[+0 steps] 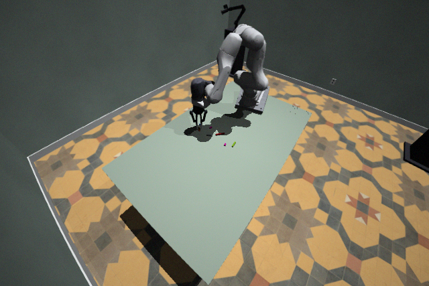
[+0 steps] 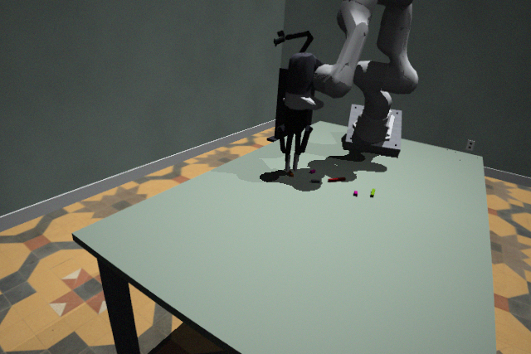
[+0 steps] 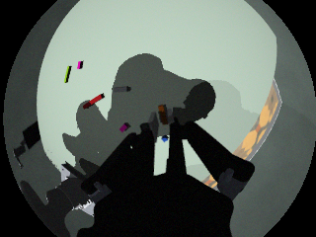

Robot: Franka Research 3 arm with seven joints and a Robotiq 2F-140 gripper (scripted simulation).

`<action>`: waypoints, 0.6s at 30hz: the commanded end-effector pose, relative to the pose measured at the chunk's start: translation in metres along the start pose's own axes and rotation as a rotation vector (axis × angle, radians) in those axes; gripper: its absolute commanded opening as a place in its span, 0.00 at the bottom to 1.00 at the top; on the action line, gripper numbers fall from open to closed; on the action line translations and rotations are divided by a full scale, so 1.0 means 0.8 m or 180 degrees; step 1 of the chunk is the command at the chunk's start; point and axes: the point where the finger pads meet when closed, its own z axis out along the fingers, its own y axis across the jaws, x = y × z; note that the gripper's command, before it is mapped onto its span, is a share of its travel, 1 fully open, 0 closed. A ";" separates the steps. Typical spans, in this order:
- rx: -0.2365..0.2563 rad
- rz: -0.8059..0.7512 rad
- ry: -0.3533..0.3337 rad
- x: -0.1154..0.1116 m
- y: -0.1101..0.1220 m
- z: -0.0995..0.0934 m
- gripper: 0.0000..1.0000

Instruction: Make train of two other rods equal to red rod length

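Orange shows on the rod (image 1: 199, 129) (image 2: 291, 173) (image 3: 163, 114) between or just below the fingertips of the end effector (image 1: 198, 128) (image 2: 291, 170) (image 3: 163, 117), which stand narrowly apart; whether they grip it I cannot tell. The red rod (image 1: 220, 134) (image 2: 336, 179) (image 3: 94, 101) lies well inside the edges of the matte, pale-green bench (image 1: 194, 185) (image 2: 274, 247) (image 3: 197, 44), near a grey rod (image 1: 208, 134) (image 2: 315, 181) (image 3: 121, 89). Open bench spreads beyond the slim lime rod (image 1: 233, 144) (image 2: 372, 192) (image 3: 68, 74) and stubby magenta rod (image 1: 224, 144) (image 2: 355, 192) (image 3: 80, 64).
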 end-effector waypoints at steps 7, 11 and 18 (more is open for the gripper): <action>-0.0009 -0.0024 -0.0001 0.000 0.001 0.000 0.15; -0.0009 -0.0024 -0.0001 0.000 0.001 0.000 0.15; -0.0009 -0.0024 -0.0001 0.000 0.002 0.005 0.15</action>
